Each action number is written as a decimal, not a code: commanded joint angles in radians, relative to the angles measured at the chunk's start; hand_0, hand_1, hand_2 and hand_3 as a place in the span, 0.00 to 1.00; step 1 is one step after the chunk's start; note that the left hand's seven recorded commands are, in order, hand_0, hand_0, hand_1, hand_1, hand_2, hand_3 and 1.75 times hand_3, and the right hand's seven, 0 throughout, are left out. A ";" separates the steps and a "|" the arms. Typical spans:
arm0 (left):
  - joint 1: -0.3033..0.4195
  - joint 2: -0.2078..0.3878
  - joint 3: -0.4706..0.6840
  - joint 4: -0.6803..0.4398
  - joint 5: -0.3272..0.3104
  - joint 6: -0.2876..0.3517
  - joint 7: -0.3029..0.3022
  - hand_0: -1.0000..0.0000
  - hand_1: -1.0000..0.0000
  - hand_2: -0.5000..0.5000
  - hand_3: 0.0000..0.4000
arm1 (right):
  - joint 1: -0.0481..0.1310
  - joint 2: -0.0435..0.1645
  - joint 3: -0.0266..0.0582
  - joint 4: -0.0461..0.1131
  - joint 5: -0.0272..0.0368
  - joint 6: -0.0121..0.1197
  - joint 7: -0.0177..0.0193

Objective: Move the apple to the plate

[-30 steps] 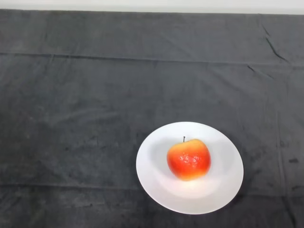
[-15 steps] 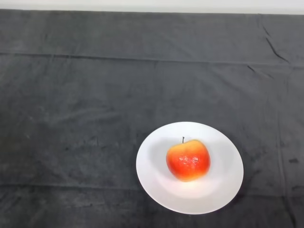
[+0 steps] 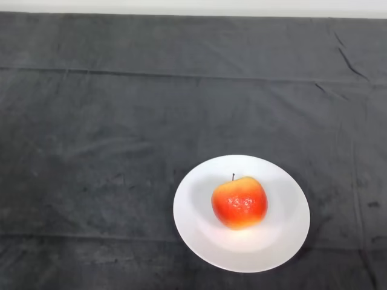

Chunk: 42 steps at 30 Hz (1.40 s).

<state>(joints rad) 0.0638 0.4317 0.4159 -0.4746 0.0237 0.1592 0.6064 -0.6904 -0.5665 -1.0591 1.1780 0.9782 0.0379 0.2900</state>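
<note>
A red and yellow apple (image 3: 239, 202) with a short dark stem sits upright in the middle of a round white plate (image 3: 278, 241). The plate rests on the dark cloth at the lower right of the head view.
The dark cloth (image 3: 109, 133) covers the whole table, with a few creases and folds. A pale strip of wall or floor (image 3: 193, 6) runs along the table's far edge at the top.
The apple has rocked very slightly to the left on the plate. Nothing else differs.
</note>
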 commanded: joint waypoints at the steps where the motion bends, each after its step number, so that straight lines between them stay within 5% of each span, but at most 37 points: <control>1: -0.011 -0.008 0.025 -0.026 0.027 -0.022 -0.005 1.00 1.00 0.50 0.00 | -0.013 -0.022 -0.0023 -0.004 0.0197 -0.001 -0.0009; 42: -0.002 -0.013 0.026 -0.019 0.029 -0.037 -0.008 1.00 1.00 0.50 0.00 | -0.013 -0.022 -0.0021 -0.005 0.0197 -0.001 -0.0013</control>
